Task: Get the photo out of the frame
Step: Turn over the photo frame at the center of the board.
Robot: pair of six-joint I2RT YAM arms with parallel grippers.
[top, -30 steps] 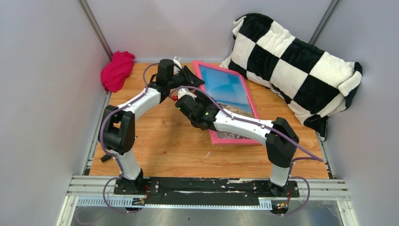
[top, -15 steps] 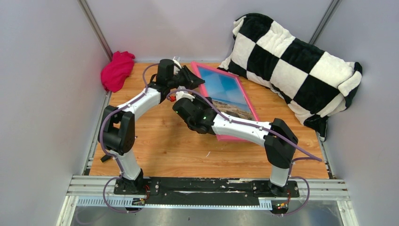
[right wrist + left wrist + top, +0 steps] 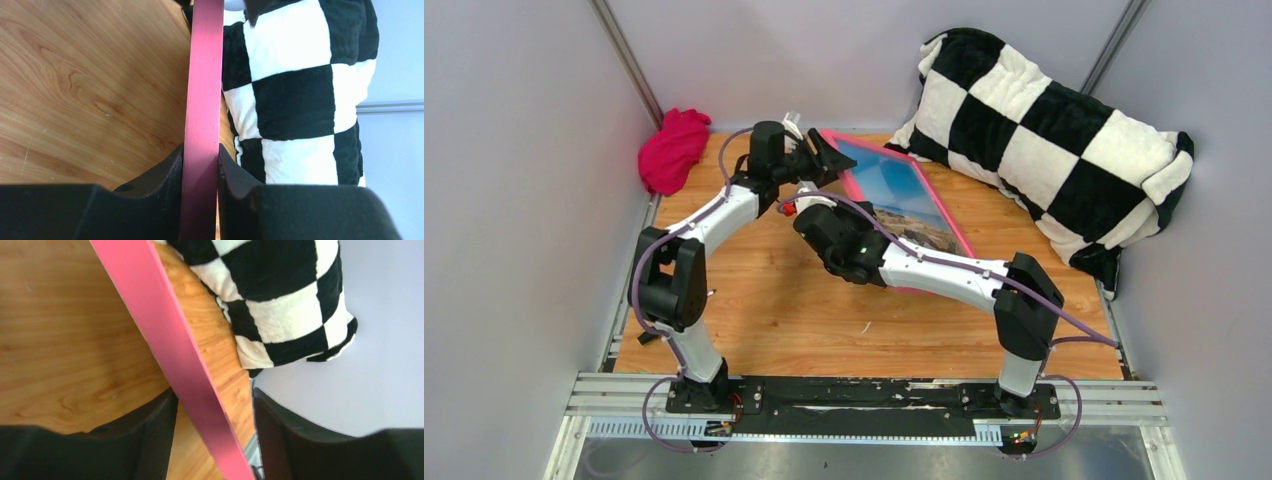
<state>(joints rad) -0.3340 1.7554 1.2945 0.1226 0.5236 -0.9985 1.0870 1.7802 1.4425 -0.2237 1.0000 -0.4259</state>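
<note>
The frame (image 3: 856, 182), pink-bordered, is tilted up on its left side, and the photo (image 3: 896, 192) of sky, sea and shore still sits in it. My right gripper (image 3: 201, 165) is shut on the frame's pink edge (image 3: 204, 75), both pads pressed against it; from above it (image 3: 816, 212) sits at the raised left edge. My left gripper (image 3: 215, 410) stands open astride the same pink edge (image 3: 170, 340) near the far left corner, with a gap to the right finger (image 3: 280, 432). In the top view the left gripper (image 3: 824, 160) is at that corner.
A black-and-white checked pillow (image 3: 1044, 130) lies at the back right, just behind the frame. A magenta cloth (image 3: 672, 148) is bunched in the back left corner. The wooden table (image 3: 764, 300) is walled by grey panels on three sides.
My right gripper has shut on the frame's left edge and lifted it, tilting the frame further. My left gripper has opened its jaws around the edge that it was gripping.
</note>
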